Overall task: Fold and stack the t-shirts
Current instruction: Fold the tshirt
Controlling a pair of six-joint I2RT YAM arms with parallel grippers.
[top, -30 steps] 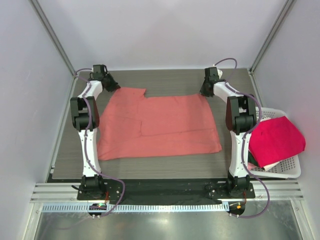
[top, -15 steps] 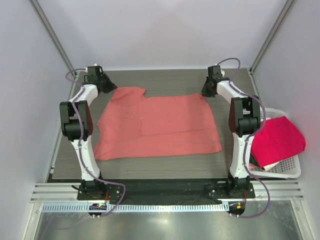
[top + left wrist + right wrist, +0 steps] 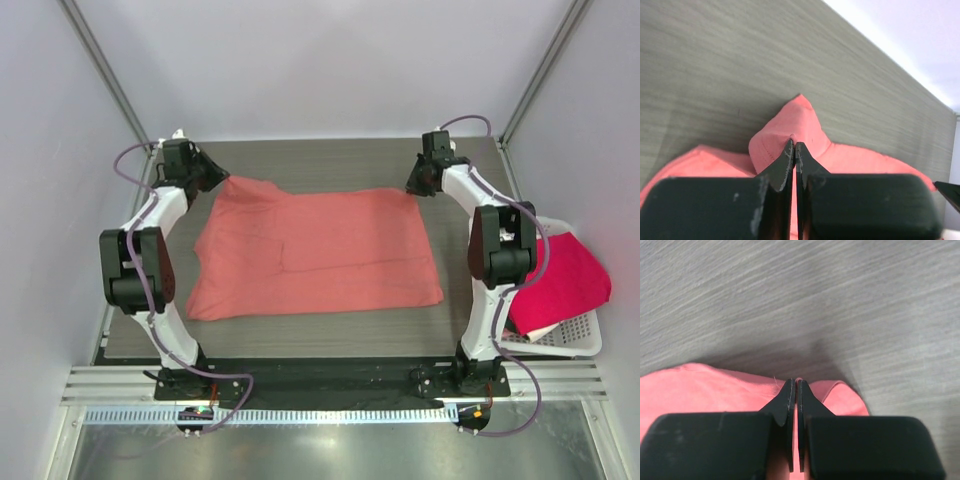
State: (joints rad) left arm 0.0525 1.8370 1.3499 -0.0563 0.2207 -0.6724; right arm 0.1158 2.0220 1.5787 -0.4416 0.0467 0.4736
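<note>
The salmon shirt (image 3: 315,250) lies spread mid-worktop (image 3: 330,160), its left side rumpled. My left gripper (image 3: 220,180) is clamped on its far-left corner, my right gripper (image 3: 412,188) on its far-right corner. The wrist views show the jaws pressed together on cloth. Only the top view shows the crimson shirt (image 3: 575,275) over the basket (image 3: 575,345) at the right edge.

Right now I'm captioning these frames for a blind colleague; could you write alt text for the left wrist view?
The left end effector, two black fingers seen from behind, is shut on a pinched-up corner of a plain salmon-coral cloth t-shirt. Beyond it stretches a grey wood-grain table, with a pale wall at the upper right.
</note>
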